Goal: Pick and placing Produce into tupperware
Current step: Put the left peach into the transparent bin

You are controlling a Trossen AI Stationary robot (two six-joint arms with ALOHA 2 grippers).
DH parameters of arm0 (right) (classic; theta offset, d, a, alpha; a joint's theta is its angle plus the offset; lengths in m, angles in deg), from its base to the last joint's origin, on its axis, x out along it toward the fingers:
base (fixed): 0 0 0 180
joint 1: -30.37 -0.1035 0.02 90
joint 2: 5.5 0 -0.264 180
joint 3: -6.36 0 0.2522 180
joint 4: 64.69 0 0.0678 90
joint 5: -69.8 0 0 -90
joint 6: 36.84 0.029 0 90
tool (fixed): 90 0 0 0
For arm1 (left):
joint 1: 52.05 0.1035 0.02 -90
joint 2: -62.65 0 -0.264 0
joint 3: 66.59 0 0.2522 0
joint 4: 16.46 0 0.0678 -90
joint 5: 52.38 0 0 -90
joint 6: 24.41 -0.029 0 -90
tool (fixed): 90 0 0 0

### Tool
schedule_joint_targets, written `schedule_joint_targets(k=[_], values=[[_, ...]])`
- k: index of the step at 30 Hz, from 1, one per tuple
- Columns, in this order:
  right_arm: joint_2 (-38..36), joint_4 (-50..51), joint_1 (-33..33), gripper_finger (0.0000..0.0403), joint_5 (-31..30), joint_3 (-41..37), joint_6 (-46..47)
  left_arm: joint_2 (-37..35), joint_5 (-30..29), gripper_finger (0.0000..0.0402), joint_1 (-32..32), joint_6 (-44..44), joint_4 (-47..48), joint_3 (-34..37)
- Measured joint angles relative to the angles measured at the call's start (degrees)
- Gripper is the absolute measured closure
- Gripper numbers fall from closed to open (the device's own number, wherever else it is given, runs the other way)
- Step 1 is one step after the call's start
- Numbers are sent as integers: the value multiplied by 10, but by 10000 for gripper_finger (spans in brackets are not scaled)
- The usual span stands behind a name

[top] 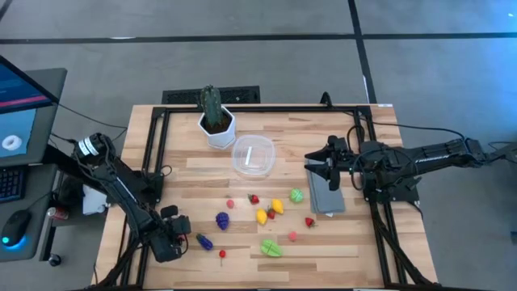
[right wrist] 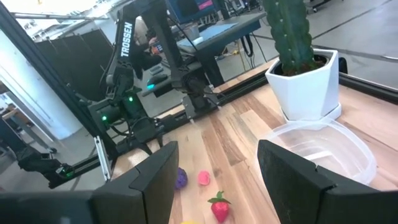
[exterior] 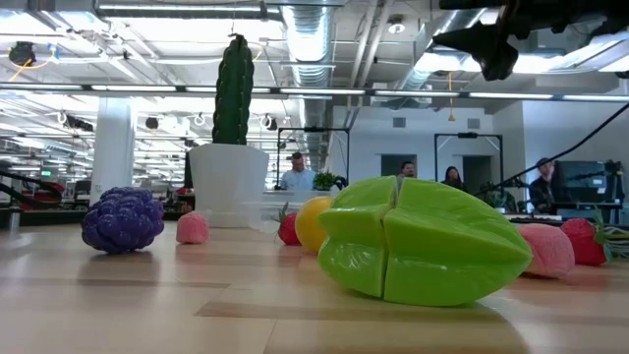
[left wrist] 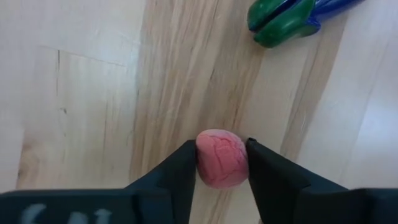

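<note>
High view first: we see the left gripper low at the table's near-left corner, just beside a dark purple toy vegetable and a small red piece. Our right gripper hangs above the far end of the flat grey cloth, near the clear tupperware, which sits just beside the white pot holding the cactus. The produce lies scattered on the wooden table between the arms: a purple grape cluster, two yellow pieces, a round green piece, a green star fruit and several red and pink bits.

Low view: we look level across the boards at the star fruit up close, with the grape cluster, a pink piece and the pot behind; people sit in the room beyond.

Left wrist view: our two dark fingers are pinching a small pink ball from both sides, pressed to its flanks, down at the wood. A green and blue toy lies well apart.

Right wrist view: our fingers stand spread with nothing between them, and past them we see the empty tupperware, a strawberry and the left arm.
</note>
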Motion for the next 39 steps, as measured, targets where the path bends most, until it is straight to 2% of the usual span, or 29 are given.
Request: schedule_joint_targets(k=[5,11,21,28,31,35,39], values=[[0,0,0,159,-1,0,0,1,-10,297,0,5,8,-7],[0,0,0,159,-1,0,-1,-9,-48,299,14,5,8,-22],[0,0,0,159,-3,0,-1,-82,-169,297,70,-38,24,-41],[0,5,-1,159,-3,0,-1,-133,-241,297,136,-117,14,-43],[0,11,-1,159,0,0,0,-141,-263,297,179,-179,-14,-43],[0,15,-1,159,0,0,0,-141,-262,297,250,-278,-72,-43],[0,15,-1,159,0,0,-1,-141,-232,297,330,-374,-142,-44]])
